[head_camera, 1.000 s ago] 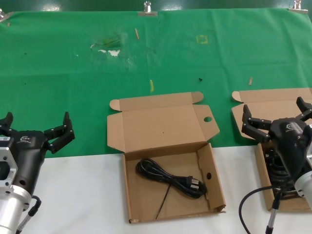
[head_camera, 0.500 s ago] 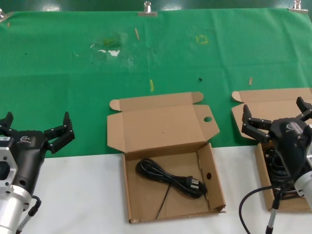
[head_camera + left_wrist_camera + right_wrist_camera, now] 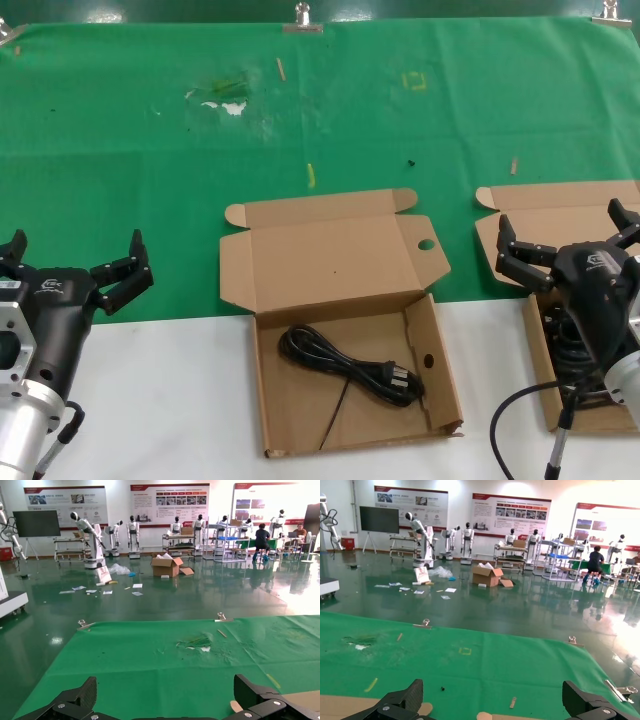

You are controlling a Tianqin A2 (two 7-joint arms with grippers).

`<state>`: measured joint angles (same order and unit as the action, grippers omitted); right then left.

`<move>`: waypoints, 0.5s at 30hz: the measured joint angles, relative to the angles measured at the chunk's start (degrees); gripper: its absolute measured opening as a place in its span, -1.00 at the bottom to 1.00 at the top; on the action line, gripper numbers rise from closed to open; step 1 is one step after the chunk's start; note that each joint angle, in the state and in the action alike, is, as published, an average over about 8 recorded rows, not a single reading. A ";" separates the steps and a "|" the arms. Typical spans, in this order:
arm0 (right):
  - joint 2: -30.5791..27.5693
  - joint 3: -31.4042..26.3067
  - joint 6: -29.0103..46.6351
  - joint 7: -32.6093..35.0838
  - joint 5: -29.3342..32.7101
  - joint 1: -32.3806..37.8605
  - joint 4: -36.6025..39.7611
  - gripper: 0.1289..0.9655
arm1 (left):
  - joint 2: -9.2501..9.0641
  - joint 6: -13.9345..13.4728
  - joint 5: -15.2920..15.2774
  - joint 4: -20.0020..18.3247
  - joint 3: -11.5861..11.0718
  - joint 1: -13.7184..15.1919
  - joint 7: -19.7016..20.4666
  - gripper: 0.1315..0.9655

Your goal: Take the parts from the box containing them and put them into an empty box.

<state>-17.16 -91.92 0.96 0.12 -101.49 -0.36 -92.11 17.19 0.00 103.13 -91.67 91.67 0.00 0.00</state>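
Biggest worry is the right-hand shallow brown cardboard box (image 3: 545, 225), the source one, since it sits mostly hidden under the right gripper (image 3: 568, 237), whose black fingers are spread wide with nothing between them; a reach down could snag several limp cables at once or crush the thin wall. The middle brown cardboard mailer with round holes (image 3: 440, 385) is light and unfixed on the smooth white tabletop (image 3: 160, 400), so a careless drop could shove it. One glossy black looped power cord (image 3: 350, 366) already lies inside. The left gripper (image 3: 68, 262) hangs open and empty over the wrinkly green cloth (image 3: 130, 160).
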 joint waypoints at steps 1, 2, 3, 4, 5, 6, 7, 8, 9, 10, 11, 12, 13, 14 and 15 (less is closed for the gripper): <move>0.00 0.00 0.00 0.00 0.00 0.00 0.00 1.00 | 0.00 0.00 0.00 0.00 0.00 0.00 0.00 1.00; 0.00 0.00 0.00 0.00 0.00 0.00 0.00 1.00 | 0.00 0.00 0.00 0.00 0.00 0.00 0.00 1.00; 0.00 0.00 0.00 0.00 0.00 0.00 0.00 1.00 | 0.00 0.00 0.00 0.00 0.00 0.00 0.00 1.00; 0.00 0.00 0.00 0.00 0.00 0.00 0.00 1.00 | 0.00 0.00 0.00 0.00 0.00 0.00 0.00 1.00; 0.00 0.00 0.00 0.00 0.00 0.00 0.00 1.00 | 0.00 0.00 0.00 0.00 0.00 0.00 0.00 1.00; 0.00 0.00 0.00 0.00 0.00 0.00 0.00 1.00 | 0.00 0.00 0.00 0.00 0.00 0.00 0.00 1.00; 0.00 0.00 0.00 0.00 0.00 0.00 0.00 1.00 | 0.00 0.00 0.00 0.00 0.00 0.00 0.00 1.00; 0.00 0.00 0.00 0.00 0.00 0.00 0.00 1.00 | 0.00 0.00 0.00 0.00 0.00 0.00 0.00 1.00; 0.00 0.00 0.00 0.00 0.00 0.00 0.00 1.00 | 0.00 0.00 0.00 0.00 0.00 0.00 0.00 1.00; 0.00 0.00 0.00 0.00 0.00 0.00 0.00 1.00 | 0.00 0.00 0.00 0.00 0.00 0.00 0.00 1.00; 0.00 0.00 0.00 0.00 0.00 0.00 0.00 1.00 | 0.00 0.00 0.00 0.00 0.00 0.00 0.00 1.00; 0.00 0.00 0.00 0.00 0.00 0.00 0.00 1.00 | 0.00 0.00 0.00 0.00 0.00 0.00 0.00 1.00; 0.00 0.00 0.00 0.00 0.00 0.00 0.00 1.00 | 0.00 0.00 0.00 0.00 0.00 0.00 0.00 1.00; 0.00 0.00 0.00 0.00 0.00 0.00 0.00 1.00 | 0.00 0.00 0.00 0.00 0.00 0.00 0.00 1.00; 0.00 0.00 0.00 0.00 0.00 0.00 0.00 1.00 | 0.00 0.00 0.00 0.00 0.00 0.00 0.00 1.00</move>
<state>-17.16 -91.92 0.96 0.12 -101.49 -0.36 -92.11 17.19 0.00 103.13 -91.67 91.67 0.00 0.00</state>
